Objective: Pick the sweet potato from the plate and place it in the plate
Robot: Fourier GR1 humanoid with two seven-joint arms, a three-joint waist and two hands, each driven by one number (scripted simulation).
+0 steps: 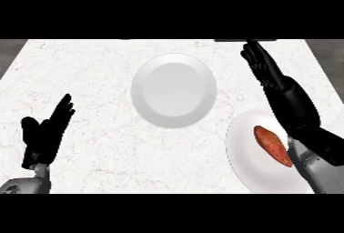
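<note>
1. The surface [87, 68] is a pale marble-like slab, white with faint reddish-grey veining, and it fills nearly the whole head view.
2. Beyond its far corners, a strip of darker grey shows at the upper left and upper right; what it belongs to cannot be told.
3. The right hand [265, 68] is black and smooth, stretched out over the far right part of the surface, its fingers straight and extended away from the robot, holding nothing.
4. The left hand [43, 132] rests near the view's lower left, fingers up and relaxed, thumb apart, holding nothing.
5. A round white plate [173, 91], glossy with a shallow raised rim, lies to the left of the right hand and well apart from it; nothing lies in it.
6. A second white plate [245, 154], of the same smooth make, lies nearer the robot, below the right hand and partly covered by the right forearm.
7. The sweet potato [272, 144] lies in that second plate, just beside the right forearm, on the forearm's left side.
8. The sweet potato is long and tapered, orange-red with a slightly rough, mottled skin, its length running slantwise from far left to near right.
9. The two plates stand apart, with bare marble between them.
</note>
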